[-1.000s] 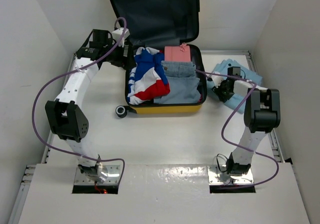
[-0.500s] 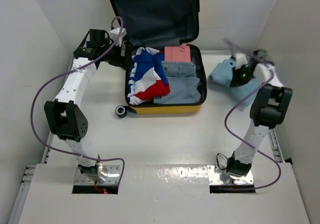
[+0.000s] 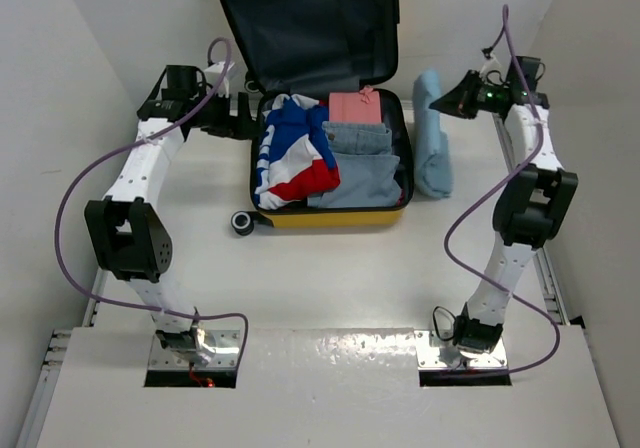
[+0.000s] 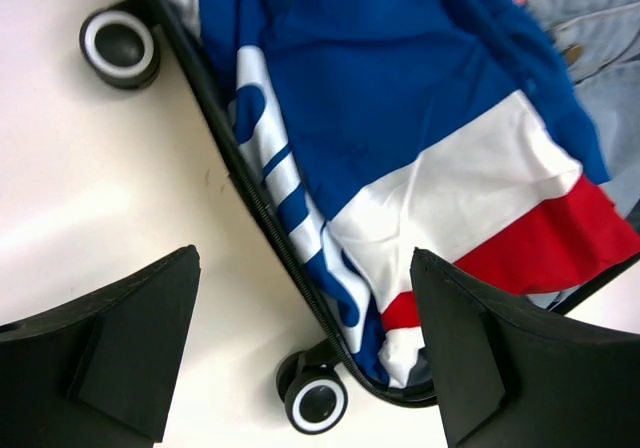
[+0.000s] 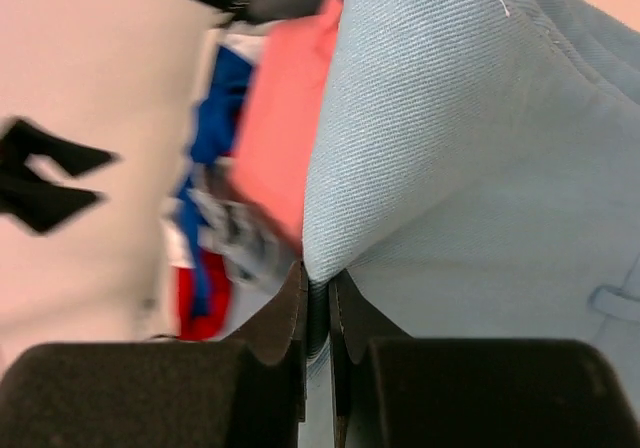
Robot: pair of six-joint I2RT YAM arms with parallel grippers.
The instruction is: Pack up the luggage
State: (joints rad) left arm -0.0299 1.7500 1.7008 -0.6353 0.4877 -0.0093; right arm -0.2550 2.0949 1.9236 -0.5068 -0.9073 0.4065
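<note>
Right gripper (image 3: pixel 450 94) pinches the light blue garment (image 3: pixel 432 148) at 3 o'clock of the open luggage (image 3: pixel 330 218); left gripper (image 3: pixel 238 116) is empty at its 10 o'clock corner.
Luggage sits at 12 o'clock on the table (image 3: pixel 330 278), lid up against the back wall, yellow shell facing 6 o'clock. Inside are a blue-white-red garment (image 3: pixel 290 158) on the 9 o'clock side, jeans (image 3: pixel 360 168) on the 3 o'clock side, and a pink item (image 3: pixel 355 108) at 12. Right fingers (image 5: pixel 290 313) are nearly closed on a fold of the light blue cloth, and the rest runs as a long strip just beside the luggage wall. Left fingers (image 4: pixel 130 338) are spread wide, holding nothing, over the zipper edge near a black wheel (image 4: pixel 315 400).
</note>
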